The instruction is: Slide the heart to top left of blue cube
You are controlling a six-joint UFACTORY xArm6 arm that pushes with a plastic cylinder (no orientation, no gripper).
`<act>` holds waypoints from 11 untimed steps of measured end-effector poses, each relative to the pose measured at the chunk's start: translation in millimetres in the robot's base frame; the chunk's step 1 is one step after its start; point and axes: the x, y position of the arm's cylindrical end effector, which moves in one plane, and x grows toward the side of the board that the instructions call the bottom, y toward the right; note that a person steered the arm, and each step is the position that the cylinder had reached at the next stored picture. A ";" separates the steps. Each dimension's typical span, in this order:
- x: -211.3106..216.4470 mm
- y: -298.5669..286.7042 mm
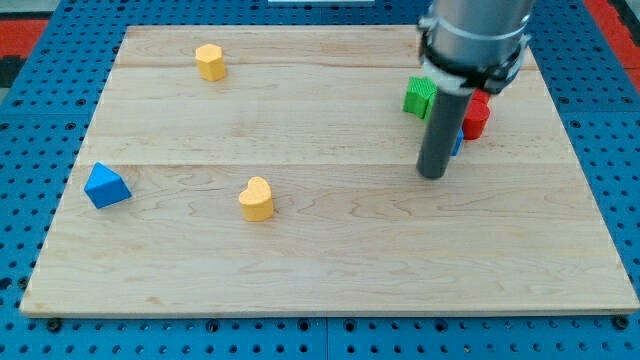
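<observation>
A yellow heart block [257,198] lies left of the board's middle, toward the view's bottom. A blue cube [457,143] is almost wholly hidden behind my rod at the view's upper right; only a thin blue sliver shows. My tip [431,175] rests on the board just below and left of that sliver, far to the right of the heart. A green block [420,97] and a red block [476,115] sit close by the blue cube, left and right of the rod.
A yellow hexagonal block [210,61] stands near the board's top left. A blue triangular block [106,186] lies at the left edge. The wooden board [330,270] rests on a blue pegboard surface.
</observation>
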 end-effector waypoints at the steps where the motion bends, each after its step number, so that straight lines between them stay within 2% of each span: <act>1: 59.9 -77.5; 2: 66.1 -155.4; 3: 36.6 -157.8; 5: 5.4 -77.9; 8: 1.9 -10.1; 11: 2.5 -49.6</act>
